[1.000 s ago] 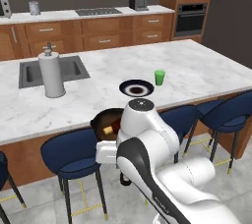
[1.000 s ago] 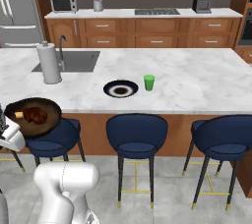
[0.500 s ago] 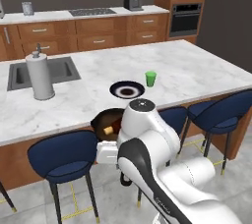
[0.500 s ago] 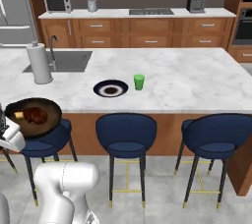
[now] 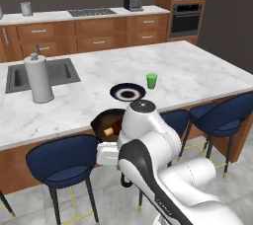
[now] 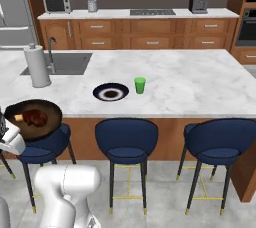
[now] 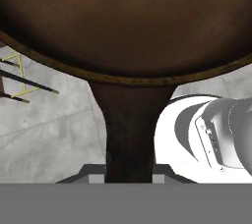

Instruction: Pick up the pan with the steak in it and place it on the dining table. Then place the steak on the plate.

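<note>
The black pan hangs in the air in front of the dining table's near edge, over a blue stool. The reddish-brown steak lies inside it. My gripper is shut on the pan's handle, which runs down between my two fingertips. From the left base camera, my white arm hides part of the pan. The dark navy plate with its white ring lies on the table, beyond and to the right of the pan, with nothing on it.
A green cup stands just right of the plate. A paper towel roll and a sink are at the table's left. Blue stools line the near side. Behind is a wooden counter with a stove.
The whole scene has slid a little to the left in both base views, so the base has moved. The pan keeps its place in my gripper, with the steak still in it.
</note>
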Tool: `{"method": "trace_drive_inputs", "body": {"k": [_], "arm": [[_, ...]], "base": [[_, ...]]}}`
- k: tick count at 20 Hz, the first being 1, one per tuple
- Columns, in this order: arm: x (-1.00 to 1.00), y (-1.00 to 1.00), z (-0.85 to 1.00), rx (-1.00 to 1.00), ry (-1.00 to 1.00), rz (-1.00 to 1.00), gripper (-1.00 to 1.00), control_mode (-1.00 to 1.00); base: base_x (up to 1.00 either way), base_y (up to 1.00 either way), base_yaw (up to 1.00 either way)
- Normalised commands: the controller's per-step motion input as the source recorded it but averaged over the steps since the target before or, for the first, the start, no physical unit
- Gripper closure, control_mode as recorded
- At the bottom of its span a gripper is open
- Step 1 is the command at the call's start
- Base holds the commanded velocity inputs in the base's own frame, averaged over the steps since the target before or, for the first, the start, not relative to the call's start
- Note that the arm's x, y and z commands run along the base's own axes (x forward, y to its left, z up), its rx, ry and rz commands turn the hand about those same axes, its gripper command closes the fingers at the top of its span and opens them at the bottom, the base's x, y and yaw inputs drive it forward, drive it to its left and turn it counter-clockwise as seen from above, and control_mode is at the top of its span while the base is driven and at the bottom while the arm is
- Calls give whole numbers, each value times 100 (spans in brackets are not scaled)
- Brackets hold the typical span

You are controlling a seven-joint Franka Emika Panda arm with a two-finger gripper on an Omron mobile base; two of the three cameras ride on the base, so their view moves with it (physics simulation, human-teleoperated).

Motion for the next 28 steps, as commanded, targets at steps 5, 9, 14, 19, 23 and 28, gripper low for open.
{"method": "trace_drive_inputs", "body": {"k": [5,9,14,19,23,28], "arm": [[0,0,0,0,0,0,100,100],[0,0,0,0,0,0,100,100],[58,5,-11,0,-3,-3,100,-100],[63,10,-16,0,-2,-4,100,-100],[47,4,-10,0,-5,-3,100,-100],[42,4,-10,0,-6,-2,100,-100]], "base": [[80,3,-4],[80,5,-4],[16,1,-1],[0,0,0],[0,0,0],[0,0,0]]}}
